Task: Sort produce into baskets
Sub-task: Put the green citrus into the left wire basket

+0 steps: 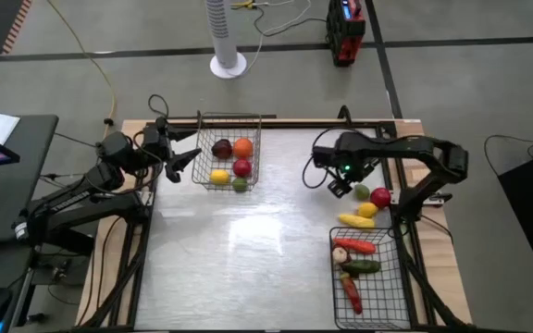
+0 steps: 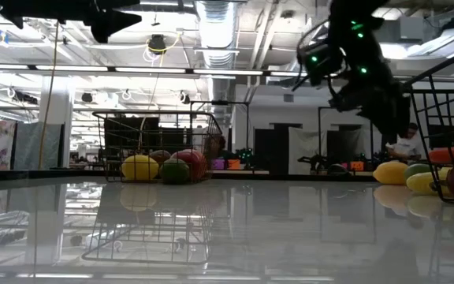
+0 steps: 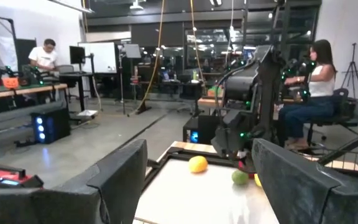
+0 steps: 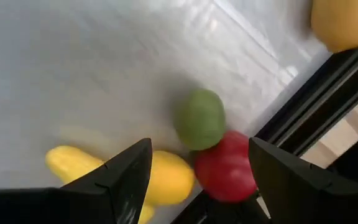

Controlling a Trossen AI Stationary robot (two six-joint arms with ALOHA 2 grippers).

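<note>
**Desk:** Where's your right gripper?

**Me:** I have the right gripper point(image 1: 340, 188) hanging above the table's right side, fingers spread with nothing between them. My wrist camera looks down on a round green toy fruit point(image 4: 201, 118) touching a round red toy fruit point(image 4: 226, 166), with a round yellow piece point(image 4: 166, 177) and a long yellow piece point(image 4: 73, 163) just beside them.

**Desk:** And the baskets?

**Me:** The silvery wire-mesh basket point(image 1: 202, 148) at the far left holds round maroon, orange, red, yellow and green pieces. The darker wire-mesh basket point(image 1: 394, 298) at the near right holds long red and green ones.

**Desk:** Left arm?

**Me:** The left gripper point(image 1: 181, 159) waits released beside the silvery basket, empty.
</note>
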